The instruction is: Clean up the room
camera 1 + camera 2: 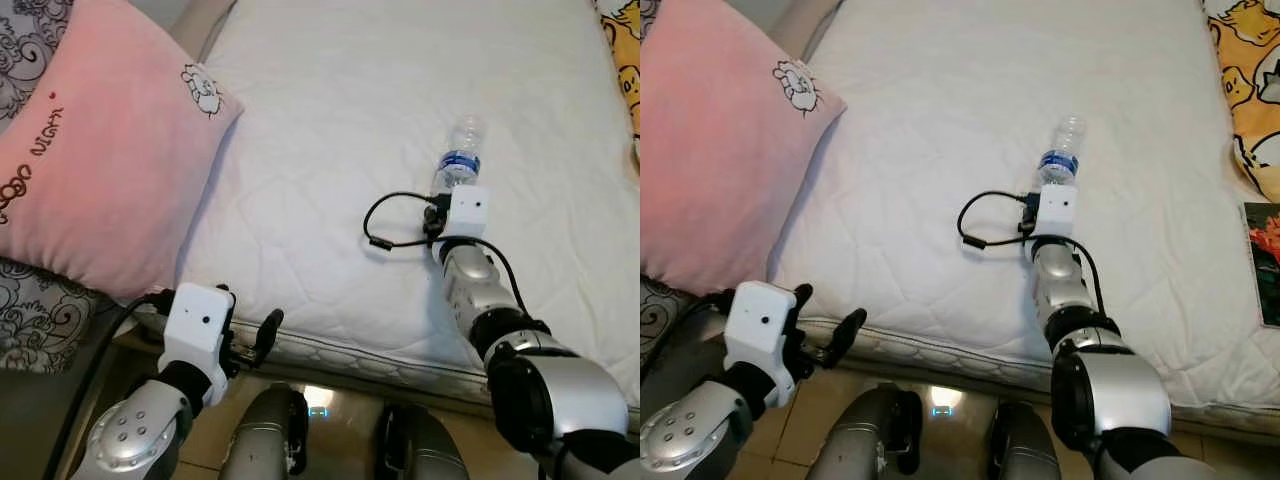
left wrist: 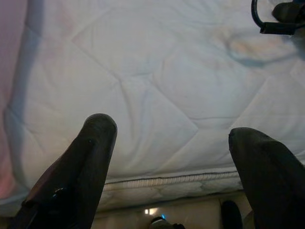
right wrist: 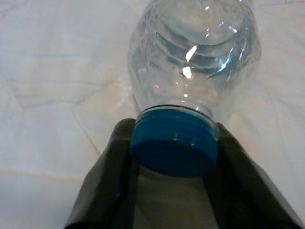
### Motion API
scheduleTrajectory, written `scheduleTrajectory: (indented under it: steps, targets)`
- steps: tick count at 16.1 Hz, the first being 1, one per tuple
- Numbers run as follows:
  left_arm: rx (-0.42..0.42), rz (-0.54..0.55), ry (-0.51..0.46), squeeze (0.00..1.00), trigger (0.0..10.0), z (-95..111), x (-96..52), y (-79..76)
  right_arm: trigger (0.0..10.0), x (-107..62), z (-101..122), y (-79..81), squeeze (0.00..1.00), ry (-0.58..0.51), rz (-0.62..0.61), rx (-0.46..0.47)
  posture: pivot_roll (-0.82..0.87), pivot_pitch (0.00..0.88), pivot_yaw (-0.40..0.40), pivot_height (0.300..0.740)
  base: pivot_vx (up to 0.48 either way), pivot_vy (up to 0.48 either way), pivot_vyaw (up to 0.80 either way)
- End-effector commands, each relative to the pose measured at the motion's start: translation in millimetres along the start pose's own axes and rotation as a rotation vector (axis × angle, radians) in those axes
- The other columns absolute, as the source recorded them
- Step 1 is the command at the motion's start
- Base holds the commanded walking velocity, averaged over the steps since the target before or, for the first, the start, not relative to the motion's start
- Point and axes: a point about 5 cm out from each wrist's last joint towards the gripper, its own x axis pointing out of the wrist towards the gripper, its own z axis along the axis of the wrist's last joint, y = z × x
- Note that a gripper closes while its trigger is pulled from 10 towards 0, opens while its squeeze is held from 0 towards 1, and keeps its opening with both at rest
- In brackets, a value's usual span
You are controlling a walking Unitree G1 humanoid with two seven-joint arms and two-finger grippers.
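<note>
A clear plastic bottle (image 1: 462,150) with a blue label and blue cap (image 3: 174,145) lies on the white mattress (image 1: 330,110), right of its middle. My right arm stretches out over the bed, and the right gripper (image 3: 174,143) has its two black fingers pressed against both sides of the cap, shut on it. The wrist's white camera box (image 1: 468,210) hides the fingers from the head views. My left gripper (image 1: 250,335) hovers open at the bed's front edge, over the mattress seam (image 2: 171,181), holding nothing.
A large pink pillow (image 1: 90,150) lies on the bed's left side. A yellow cartoon-print blanket (image 1: 1245,90) and a printed picture (image 1: 1265,260) sit at the right edge. A black cable (image 1: 385,225) loops off my right wrist. Tiled floor (image 1: 945,400) shows below the bed.
</note>
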Motion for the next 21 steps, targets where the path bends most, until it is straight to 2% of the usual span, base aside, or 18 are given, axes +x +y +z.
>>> scheduleTrajectory:
  steps: [1,5,9,11,12,13,14,16,18,20,21]
  targets:
    - [-0.01,-0.012,0.019,0.0,10.0,-4.0,0.7,-2.4,0.0,-4.4,-14.2,1.2,0.0,0.036,0.005,-0.027,0.34,0.283,0.017,0.699,0.0,0.0,0.0]
    - [-0.023,-0.026,0.008,0.0,10.0,-3.9,8.1,-4.1,0.0,-9.4,-25.5,2.1,0.0,0.041,0.006,-0.02,0.31,0.268,0.019,0.699,0.0,0.0,0.0]
    - [-0.032,-0.06,0.015,0.0,10.0,-10.4,14.0,-7.6,0.0,-5.8,-12.1,0.2,0.0,-0.019,0.004,-0.018,0.28,0.244,0.013,0.699,0.0,0.0,0.0]
    - [-0.033,-0.06,-0.013,0.0,10.0,-9.5,29.8,-5.7,0.0,-1.8,5.1,-3.9,0.0,-0.094,0.0,-0.035,0.25,0.184,-0.014,0.699,0.0,0.0,0.0]
    - [-0.034,-0.058,-0.036,0.0,10.0,-7.8,42.4,-4.2,0.0,-0.7,14.5,-5.3,0.0,-0.148,0.011,-0.051,0.21,0.12,-0.028,0.699,0.0,0.0,0.0]
    - [-0.031,-0.058,-0.05,0.0,10.0,-5.7,45.7,-3.7,0.0,-0.7,19.2,-6.7,0.0,-0.179,0.015,-0.052,0.21,0.12,-0.028,0.699,0.0,0.0,0.0]
    - [-0.024,-0.057,-0.082,0.0,10.0,-2.6,62.5,0.3,0.0,-1.3,31.0,-14.9,0.0,-0.259,0.014,-0.031,0.16,0.043,-0.035,0.699,0.0,0.0,0.0]
    - [-0.021,-0.051,-0.097,0.0,10.0,-2.6,73.9,5.2,0.0,-4.0,37.6,-23.0,0.0,-0.324,0.004,-0.028,0.13,0.0,-0.034,0.699,0.0,0.0,0.0]
    - [-0.037,-0.046,-0.111,0.0,10.0,-2.8,88.3,9.4,0.0,-11.1,44.2,-36.7,0.0,-0.404,-0.033,0.0,0.08,0.0,-0.032,0.699,0.0,0.0,0.0]
    - [-0.037,-0.05,-0.132,0.0,10.0,-2.0,99.1,9.4,0.0,-16.3,43.9,-41.4,0.0,-0.431,-0.032,-0.004,0.06,0.0,-0.029,0.699,0.0,0.0,0.0]
    - [-0.037,-0.05,-0.132,0.0,10.0,-2.0,99.1,9.4,0.0,-16.3,43.9,-41.4,0.0,-0.431,-0.032,-0.004,0.06,0.0,-0.029,0.699,0.0,0.0,0.0]
